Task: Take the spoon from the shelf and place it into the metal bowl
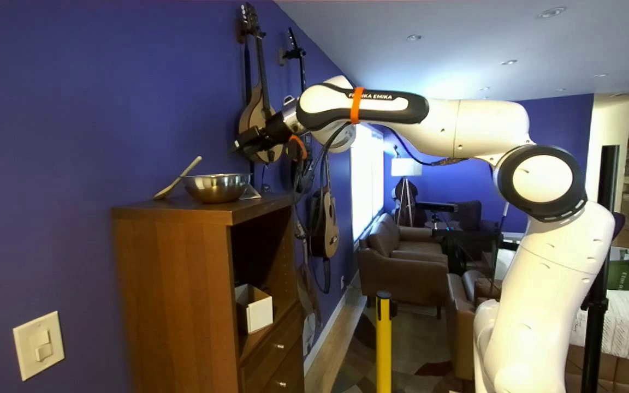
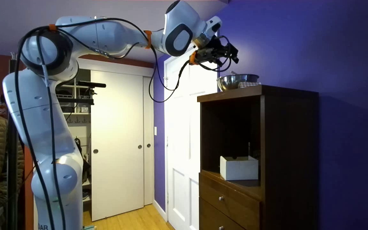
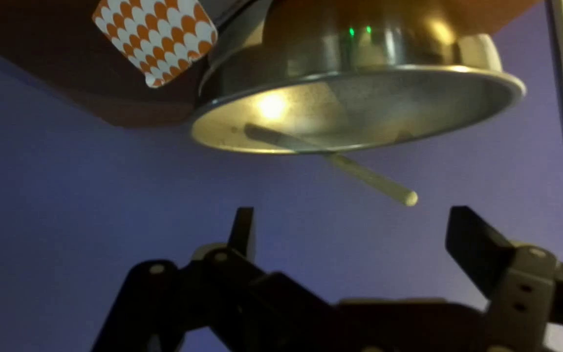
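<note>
The tan spoon (image 1: pixel 179 177) is tilted on the flat top of the brown shelf (image 1: pixel 175 284), on the wall side of the metal bowl. Its handle points up and appears to lean on the bowl's rim. The silver metal bowl (image 1: pixel 216 190) stands upright on the shelf top, also seen in an exterior view (image 2: pixel 235 83). There only the spoon's tip (image 2: pixel 233 72) shows. My gripper (image 1: pixel 241 146) is above the bowl. In the wrist view, upside down, the open, empty jaws (image 3: pixel 352 211) are spread, with the spoon's handle end (image 3: pixel 384 185) beyond them and the bowl (image 3: pixel 389 115) above in the picture.
An orange-and-white patterned piece (image 3: pixel 159 41) sits beside the bowl on the shelf top; it shows in an exterior view (image 2: pixel 249 85). A white box (image 2: pixel 239 168) is in the open compartment. The blue wall (image 1: pixel 74 136) is close behind. Guitars (image 1: pixel 262 109) hang on it.
</note>
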